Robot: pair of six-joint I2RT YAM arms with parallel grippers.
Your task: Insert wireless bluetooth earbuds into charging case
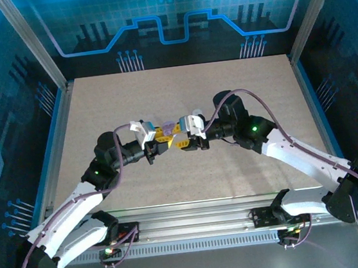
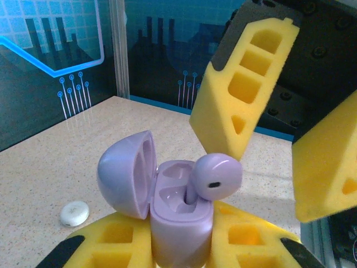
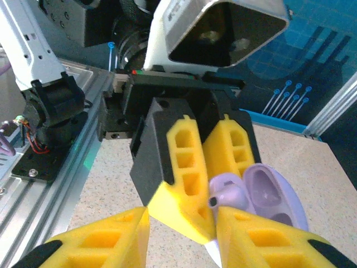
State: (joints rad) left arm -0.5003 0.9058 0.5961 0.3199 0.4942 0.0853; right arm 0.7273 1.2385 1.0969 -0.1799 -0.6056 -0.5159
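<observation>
Where the glossy case [image 2: 178, 226] gapes, rounded earbud [image 2: 217, 177] sits.

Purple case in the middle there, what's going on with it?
The left gripper has its jaws shut on the open lavender charging case, lid flipped back. A lavender earbud stands with its stem in one well, head above the rim, apparently not fully seated. The right gripper is right beside it, jaws partly open. A white round piece lies on the table.
</observation>
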